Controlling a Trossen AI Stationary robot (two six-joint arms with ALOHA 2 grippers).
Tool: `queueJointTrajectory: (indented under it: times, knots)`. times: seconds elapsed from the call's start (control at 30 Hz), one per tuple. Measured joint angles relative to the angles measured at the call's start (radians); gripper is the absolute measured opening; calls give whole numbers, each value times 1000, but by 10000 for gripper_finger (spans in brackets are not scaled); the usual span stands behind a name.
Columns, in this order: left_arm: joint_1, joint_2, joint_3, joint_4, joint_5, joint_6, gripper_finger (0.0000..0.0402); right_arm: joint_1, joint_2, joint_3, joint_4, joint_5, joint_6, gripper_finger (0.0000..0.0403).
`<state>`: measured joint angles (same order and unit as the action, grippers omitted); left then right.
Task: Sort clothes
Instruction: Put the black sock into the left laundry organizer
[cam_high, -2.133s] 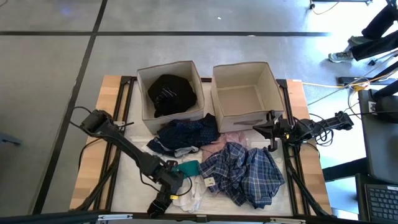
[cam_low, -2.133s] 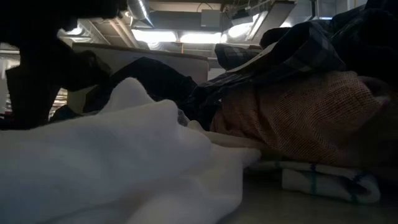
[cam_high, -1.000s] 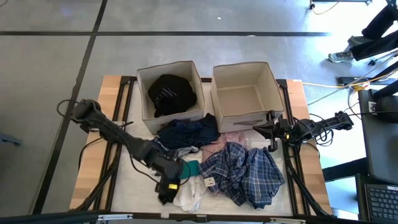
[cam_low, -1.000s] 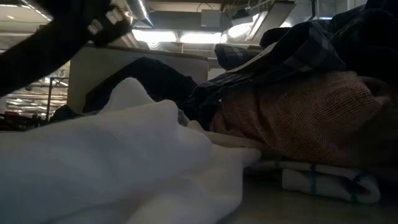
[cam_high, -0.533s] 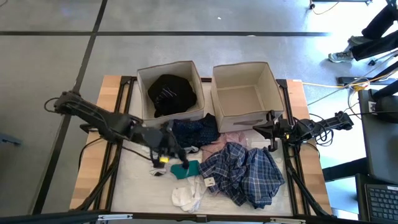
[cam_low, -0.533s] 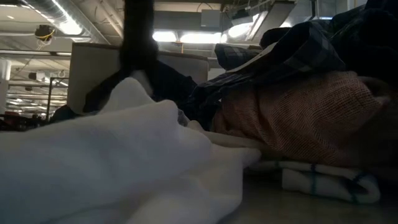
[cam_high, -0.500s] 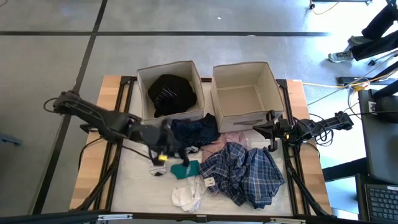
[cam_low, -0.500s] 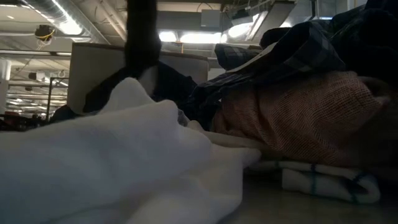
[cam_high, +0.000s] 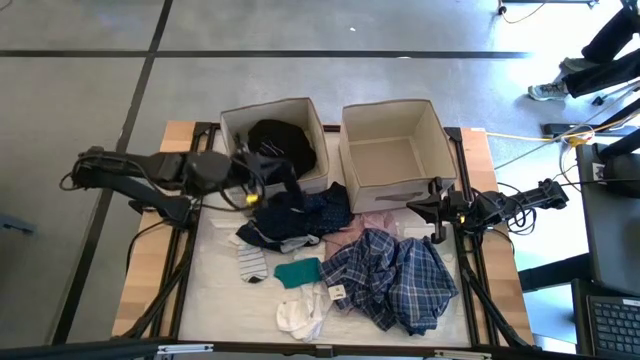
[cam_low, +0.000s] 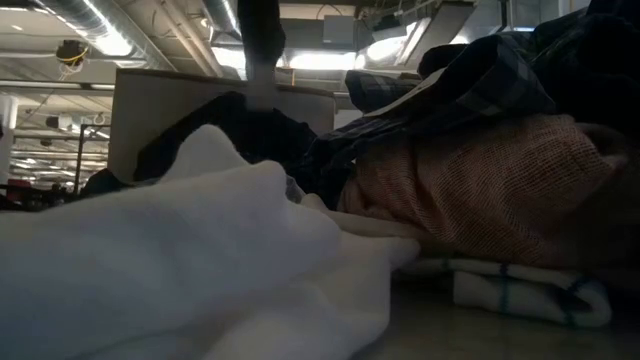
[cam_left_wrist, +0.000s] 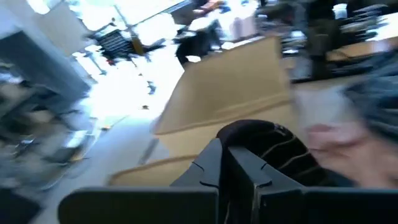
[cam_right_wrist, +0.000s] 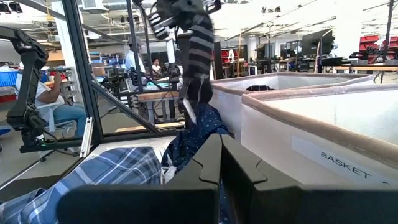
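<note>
A: So, where's the left gripper (cam_high: 268, 180)?

B: Over the back of the worktop (cam_high: 205, 290), just in front of the left box (cam_high: 232, 150). Fingers pinched on the top of a striped sock (cam_right_wrist: 198, 56). The right wrist view shows it best.

A: How does the sock lie?

B: Long axis vertical. It hangs straight down above the navy garment (cam_high: 300, 215); whether the toe touches it I can't tell.

A: And the target?

B: Probably the left box. It sits directly ahead of the gripper, across the front wall, with a black garment (cam_high: 280, 145) already in it. The right box (cam_high: 350, 150) is bare inside and farther off to the side.

A: Clearance?

B: That's the catch. The toe looks to hang lower than the box rim, so I'd say it needs lift before going forward, or the sock drags on the wall.

A: Right gripper (cam_high: 432, 212)?

B: Parked at the right edge beside the right box, fingers closed, nothing in them. The left arm is clearly nearer.

A: Anything left?

B: Plenty. A second striped sock (cam_high: 250, 265), the teal item (cam_high: 298, 270) and the plaid piece (cam_high: 400, 275) lie loose.
</note>
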<state>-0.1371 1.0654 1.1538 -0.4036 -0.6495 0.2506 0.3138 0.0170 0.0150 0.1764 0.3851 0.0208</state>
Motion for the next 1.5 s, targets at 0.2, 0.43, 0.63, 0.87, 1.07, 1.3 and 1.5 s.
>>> queueJointTrajectory:
  times: [0.2, 0.43, 0.63, 0.87, 1.07, 1.3, 1.5]
  knots:
    - [144, -13, 0, 41, -69, 98, 6, 0, 0, 0, -1, 0, 0, 12]
    - [312, -13, 0, 42, -102, 115, 2, 0, 0, 0, -1, 0, 0, 12]
    - [399, -8, -28, 23, -94, 70, 13, 0, 0, 0, -2, 0, 0, 12]
    - [435, -3, -94, 21, -90, 11, 17, 0, 0, 0, -3, 0, 0, 12]
    - [433, 0, -116, 10, -89, -28, 17, 0, 0, 0, -4, 1, -1, 12]
    - [434, 1, -116, -64, -88, -91, 18, 0, 0, 0, -4, 0, 0, 12]
    - [433, 1, -116, -92, -85, -117, 38, 0, 0, 0, -3, 1, 0, 12]
